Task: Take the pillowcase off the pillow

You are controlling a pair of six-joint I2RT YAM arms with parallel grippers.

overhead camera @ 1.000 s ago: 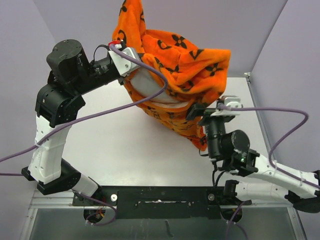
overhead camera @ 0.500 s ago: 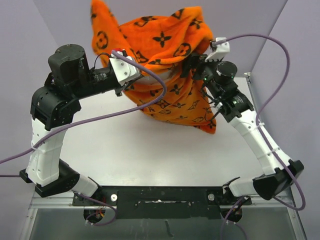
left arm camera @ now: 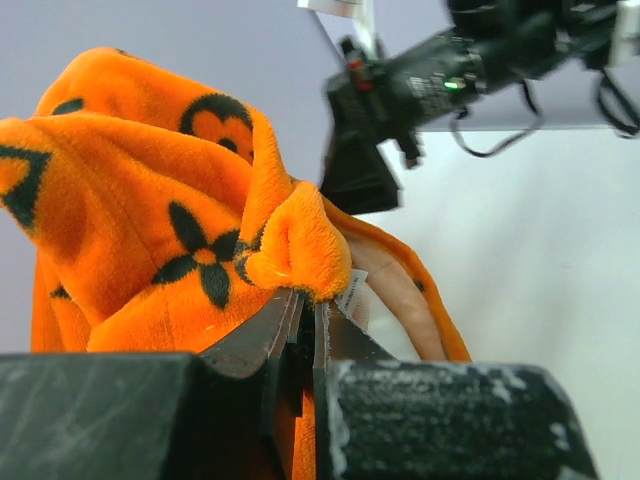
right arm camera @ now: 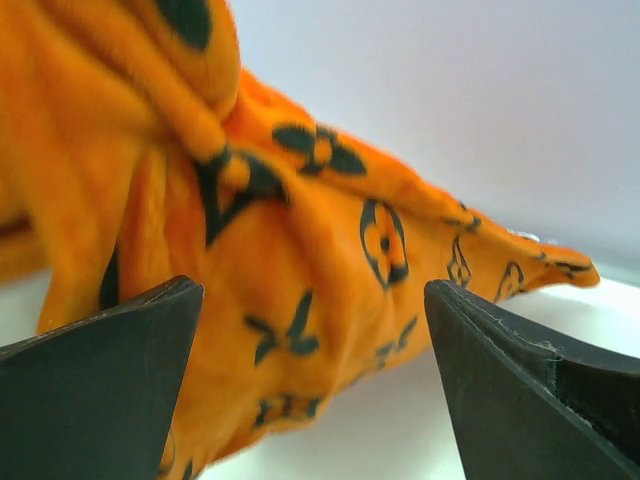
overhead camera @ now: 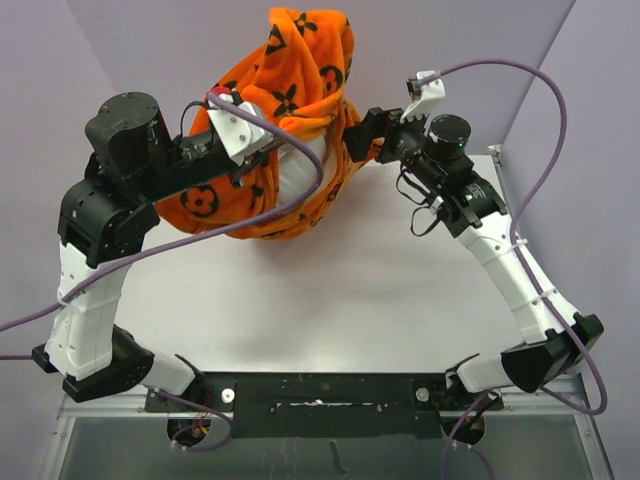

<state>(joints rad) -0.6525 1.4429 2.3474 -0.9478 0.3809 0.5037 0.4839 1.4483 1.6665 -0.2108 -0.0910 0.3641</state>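
The orange pillowcase [overhead camera: 285, 90] with dark motifs hangs bunched in the air over my left gripper [overhead camera: 268, 150]. The left gripper [left arm camera: 308, 305] is shut on a fold of its fabric [left arm camera: 150, 240]. The white pillow [overhead camera: 300, 170] shows only as a pale strip inside the case; in the left wrist view its pale surface [left arm camera: 400, 300] and a small tag [left arm camera: 350, 292] sit beside the jaws. My right gripper [overhead camera: 362, 135] is open beside the case's right side. In the right wrist view the fabric [right arm camera: 290, 260] lies just beyond its spread fingers [right arm camera: 100, 380].
The white table [overhead camera: 400, 300] lies below the hanging bundle. Purple walls close in at the back and both sides. Purple cables [overhead camera: 540, 110] loop off both arms. A black rail [overhead camera: 320, 390] runs along the near edge between the arm bases.
The right gripper moved level toward the back wall and stayed open. The fabric swung left and now hangs bunched over the left gripper.
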